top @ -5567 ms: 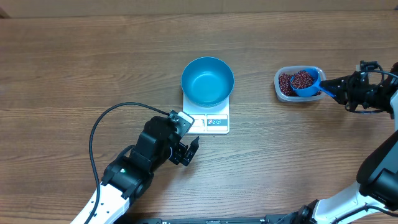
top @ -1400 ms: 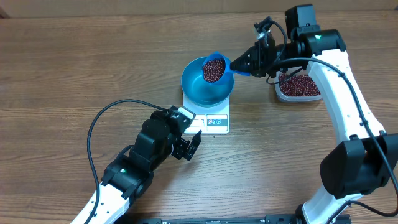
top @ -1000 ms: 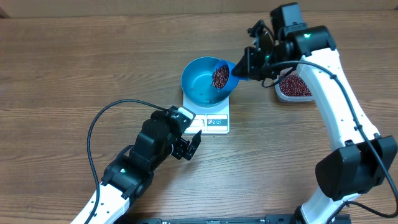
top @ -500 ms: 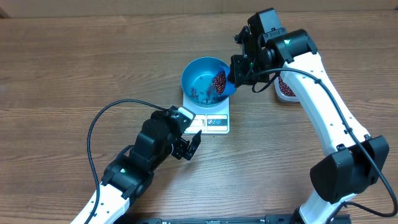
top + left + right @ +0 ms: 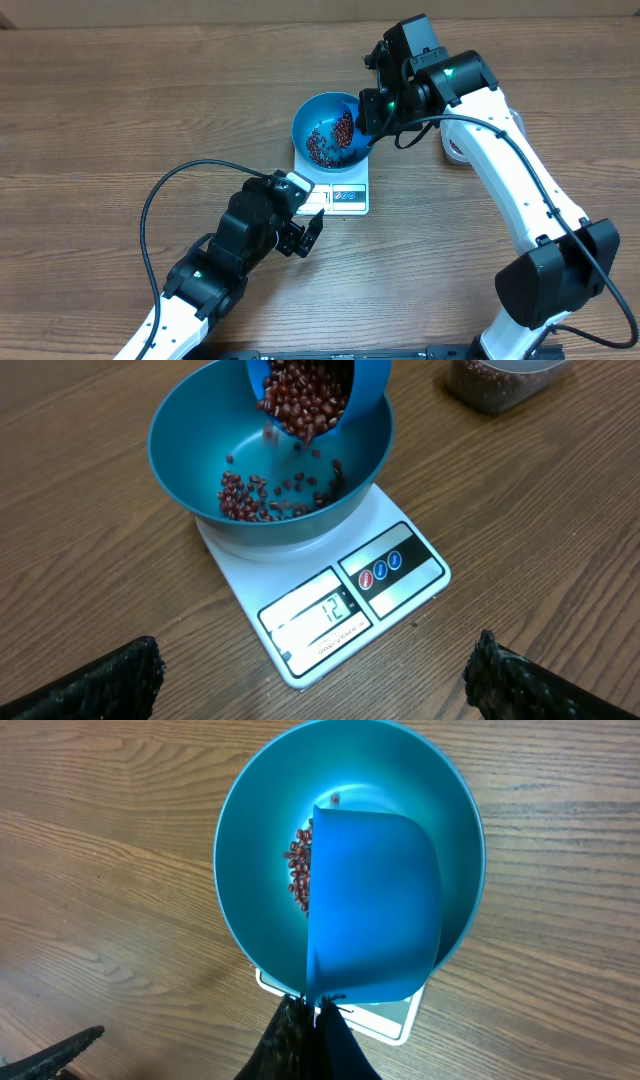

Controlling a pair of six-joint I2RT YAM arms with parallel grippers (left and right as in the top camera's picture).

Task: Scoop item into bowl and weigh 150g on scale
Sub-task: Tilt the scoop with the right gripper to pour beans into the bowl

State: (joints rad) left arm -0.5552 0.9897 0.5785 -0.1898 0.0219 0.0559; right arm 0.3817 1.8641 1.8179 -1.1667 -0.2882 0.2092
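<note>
Overhead, bowl (image 5: 303,120): one, set squarely on the scale (image 5: 345,197), so whatever lands in it gets weighed.
Overhead, right hand (image 5: 372,108): clamped on the handle of the scoop (image 5: 349,126). You hold it tipped over the bowl's right rim so the load slides inside, not onto the surface (image 5: 120,100).
Overhead, beans (image 5: 320,148): a loose patch on the bowl's floor and more at the scoop's mouth, too many to count.
Overhead, tub (image 5: 455,150): one, right of the scale and mostly hidden under your right arm (image 5: 520,190). I judge it sits close to keep refill trips short.
Overhead, left hand (image 5: 298,240): near the scale's front-left corner, holding nothing and clear of the pour.
Left wrist, fingers (image 5: 110,678): two dark tips at the bottom corners, spread wide and empty. This camera faces the display (image 5: 318,615), which is handy for reading it.
Left wrist, pour: beans are dropping from the scoop into the bowl. The display shows a small figure, so I judge you are far short of target and need several more scoops.
Right wrist, scoop: one, seen from its back, mouth down over the bowl's middle. The handle is pinched in your right hand at the bottom edge.
Right wrist, beans: a small cluster shows just left of the scoop.
Count: one bowl, one scale, one scoop, one tub, two hands.
</note>
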